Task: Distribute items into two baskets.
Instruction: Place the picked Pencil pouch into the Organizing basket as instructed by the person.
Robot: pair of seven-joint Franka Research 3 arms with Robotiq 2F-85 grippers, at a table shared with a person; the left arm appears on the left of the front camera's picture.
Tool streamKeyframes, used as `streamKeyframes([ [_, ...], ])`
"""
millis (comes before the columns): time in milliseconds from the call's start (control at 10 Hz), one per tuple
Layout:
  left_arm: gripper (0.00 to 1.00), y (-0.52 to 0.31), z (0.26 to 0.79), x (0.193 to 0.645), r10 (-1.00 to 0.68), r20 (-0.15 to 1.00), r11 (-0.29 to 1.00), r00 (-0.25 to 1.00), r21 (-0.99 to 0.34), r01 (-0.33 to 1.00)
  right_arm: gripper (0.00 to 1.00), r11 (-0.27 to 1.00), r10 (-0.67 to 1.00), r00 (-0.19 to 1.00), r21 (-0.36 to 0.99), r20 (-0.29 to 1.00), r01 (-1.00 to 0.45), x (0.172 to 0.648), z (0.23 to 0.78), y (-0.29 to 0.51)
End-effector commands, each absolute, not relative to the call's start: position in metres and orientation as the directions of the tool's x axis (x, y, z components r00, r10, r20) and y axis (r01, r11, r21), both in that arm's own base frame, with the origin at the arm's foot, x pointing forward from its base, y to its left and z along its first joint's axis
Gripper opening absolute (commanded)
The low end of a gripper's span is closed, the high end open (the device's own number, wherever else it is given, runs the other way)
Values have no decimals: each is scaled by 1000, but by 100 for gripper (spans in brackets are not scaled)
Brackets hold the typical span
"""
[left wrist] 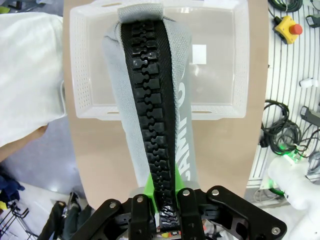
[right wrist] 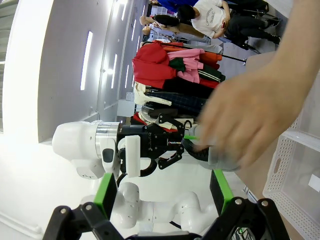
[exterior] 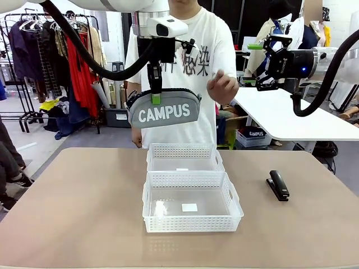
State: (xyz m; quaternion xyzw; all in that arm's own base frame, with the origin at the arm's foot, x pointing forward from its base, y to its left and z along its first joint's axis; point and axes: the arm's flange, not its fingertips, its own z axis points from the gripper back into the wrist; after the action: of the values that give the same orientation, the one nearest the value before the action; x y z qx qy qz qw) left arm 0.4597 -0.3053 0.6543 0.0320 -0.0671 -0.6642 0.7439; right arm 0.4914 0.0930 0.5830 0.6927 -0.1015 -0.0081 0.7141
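Lowering is the likely next move, so check the vertical line first. The pouch [exterior: 164, 110] hangs in the air from the left claw [exterior: 155, 96], which is clamped narrow on the black zipper [left wrist: 150, 125] along the pouch's top edge. The pouch's long axis runs level, side to side across the desk [exterior: 84, 213], parallel to the long sides of both baskets.

In the front view the pouch sits directly above the far basket [exterior: 185, 151]. The near basket [exterior: 190, 223] touches it on your side. Treat the depth as a judgement: the left wrist view shows one end of the pouch over a basket floor, but you cannot tell which basket.

The stapler [exterior: 278, 185] lies flat on the desk, right of the near basket and apart from it. The right claw [exterior: 259, 66] stands wide, holding nothing, raised well above the desk on that side, so it is the nearer arm for the stapler.

The person's hand [exterior: 222, 87] is raised just beside the pouch's right end. A clothes rack [exterior: 61, 61] and a white table [exterior: 291, 117] stand behind.
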Motion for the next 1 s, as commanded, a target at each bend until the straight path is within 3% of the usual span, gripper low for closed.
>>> streamKeyframes([
  [0, 0, -305, 656, 458, -992, 57, 115, 108, 142, 983, 100, 36, -153, 979, 991, 135, -131, 491, 584, 94],
  [900, 0, -305, 656, 458, -992, 57, 115, 108, 142, 983, 100, 36, -153, 979, 991, 135, -131, 491, 584, 94],
])
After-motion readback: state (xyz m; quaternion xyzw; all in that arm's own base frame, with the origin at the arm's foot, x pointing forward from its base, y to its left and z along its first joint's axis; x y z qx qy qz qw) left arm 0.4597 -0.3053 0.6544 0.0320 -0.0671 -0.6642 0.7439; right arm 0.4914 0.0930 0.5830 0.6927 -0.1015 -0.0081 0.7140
